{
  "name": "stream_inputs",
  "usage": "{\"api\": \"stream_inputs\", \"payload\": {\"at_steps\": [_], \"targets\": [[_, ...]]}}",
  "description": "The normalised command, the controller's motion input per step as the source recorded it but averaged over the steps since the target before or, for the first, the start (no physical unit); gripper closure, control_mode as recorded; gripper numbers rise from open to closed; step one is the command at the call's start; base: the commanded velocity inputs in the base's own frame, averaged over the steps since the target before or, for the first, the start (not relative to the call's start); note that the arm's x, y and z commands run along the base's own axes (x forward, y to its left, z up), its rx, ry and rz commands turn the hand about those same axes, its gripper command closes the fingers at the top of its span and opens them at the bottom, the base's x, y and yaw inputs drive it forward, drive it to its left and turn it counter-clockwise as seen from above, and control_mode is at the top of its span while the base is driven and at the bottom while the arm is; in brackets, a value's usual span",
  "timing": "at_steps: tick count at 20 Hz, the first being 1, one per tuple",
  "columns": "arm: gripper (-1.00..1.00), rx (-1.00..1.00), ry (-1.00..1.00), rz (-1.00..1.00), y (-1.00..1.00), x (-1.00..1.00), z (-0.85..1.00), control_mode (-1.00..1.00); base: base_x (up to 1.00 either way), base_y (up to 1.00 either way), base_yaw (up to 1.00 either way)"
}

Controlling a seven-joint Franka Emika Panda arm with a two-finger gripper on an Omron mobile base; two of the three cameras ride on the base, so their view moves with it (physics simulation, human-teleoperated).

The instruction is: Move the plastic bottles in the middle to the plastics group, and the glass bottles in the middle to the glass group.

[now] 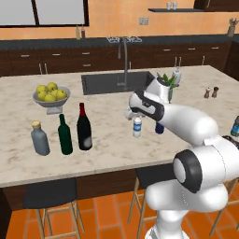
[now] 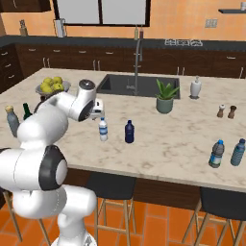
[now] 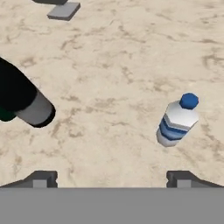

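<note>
The small clear-white plastic bottle (image 1: pixel 137 126) (image 2: pixel 103 129) (image 3: pixel 177 122) with a blue cap stands upright mid-counter. My gripper (image 1: pixel 129 114) (image 2: pixel 99 112) (image 3: pixel 111 178) hovers open just above and to its left, holding nothing. The near-black glass bottle (image 1: pixel 84 128) with a dark red neck stands beside the glass group: a slim green wine bottle (image 1: pixel 65 135) (image 2: pixel 26 111) and a squat grey bottle (image 1: pixel 39 138) (image 2: pixel 11 120). The plastics group is two blue bottles (image 1: pixel 235 126) at the right edge. A dark bottle shape (image 3: pixel 22 98) crosses the hand view's left.
A dark blue bottle (image 1: pixel 159 128) (image 2: pixel 129 132) stands just right of the water bottle. A bowl of yellow fruit (image 1: pixel 51 95) (image 2: pixel 52 87) sits back left, behind the glass group. A sink (image 1: pixel 116 82), a potted plant (image 2: pixel 165 98) and shakers (image 2: pixel 226 111) lie further back.
</note>
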Motion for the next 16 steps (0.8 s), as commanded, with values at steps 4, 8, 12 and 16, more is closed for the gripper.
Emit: {"api": "stream_inputs", "payload": {"at_steps": [4, 8, 12, 16], "targets": [[-1.00, -0.09, 0.16, -0.22, -0.76, 0.46, 0.00, -1.00, 0.00, 0.00, 0.00], [-1.00, -0.07, 0.10, -0.21, -0.40, 0.30, 0.00, -1.00, 0.00, 0.00, 0.00], [-1.00, 0.00, 0.00, -0.11, -0.46, 0.11, -0.21, -1.00, 0.00, 0.00, 0.00], [-1.00, 0.00, 0.02, 0.00, 0.11, 0.00, -0.30, -1.00, 0.00, 0.00, 0.00]]}}
